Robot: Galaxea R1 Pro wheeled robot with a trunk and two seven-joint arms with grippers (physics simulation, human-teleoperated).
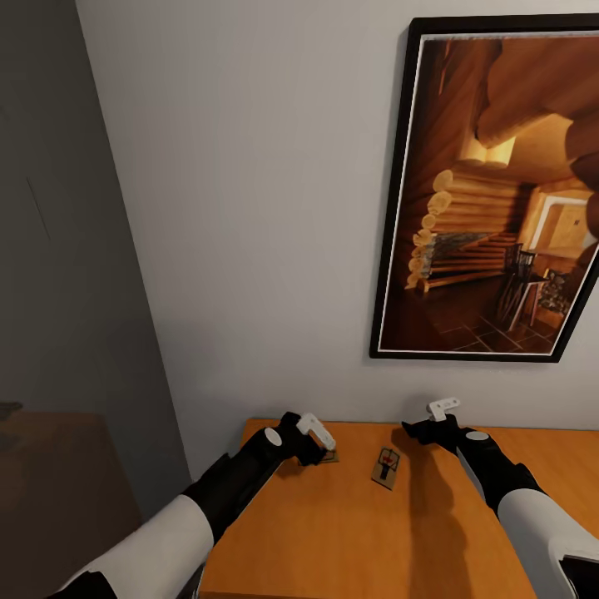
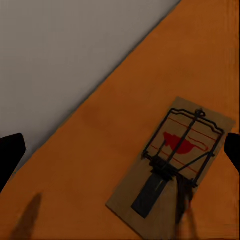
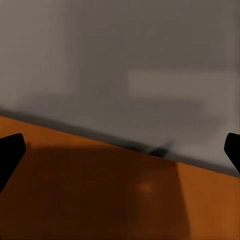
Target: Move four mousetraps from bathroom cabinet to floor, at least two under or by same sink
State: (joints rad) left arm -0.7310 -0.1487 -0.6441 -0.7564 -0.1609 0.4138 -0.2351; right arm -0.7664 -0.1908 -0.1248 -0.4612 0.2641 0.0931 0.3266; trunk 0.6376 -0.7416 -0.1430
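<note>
Both my arms are out over the orange-brown cabinet (image 1: 349, 532) in the lower half of the head view, its flat top running up to the pale wall (image 1: 249, 208). My left hand (image 1: 320, 445) sits low over the cabinet top near its back edge, just left of centre, and a mousetrap (image 1: 330, 456) peeks out right beneath it. In the left wrist view that mousetrap (image 2: 172, 162) lies flat on the wood at lower right, red mark and wire bar up, and my two dark fingertips (image 2: 9, 152) stand wide apart at the frame edges, gripping nothing. A second mousetrap (image 1: 386, 467) lies flat at centre bottom of the head view, between my two hands, touching neither. My right hand (image 1: 428, 423) hovers to its right by the wall, spread open and empty; its fingertips (image 3: 10, 150) show at both edges of the right wrist view. A framed picture (image 1: 491, 191) of a log room hangs at upper right.
</note>
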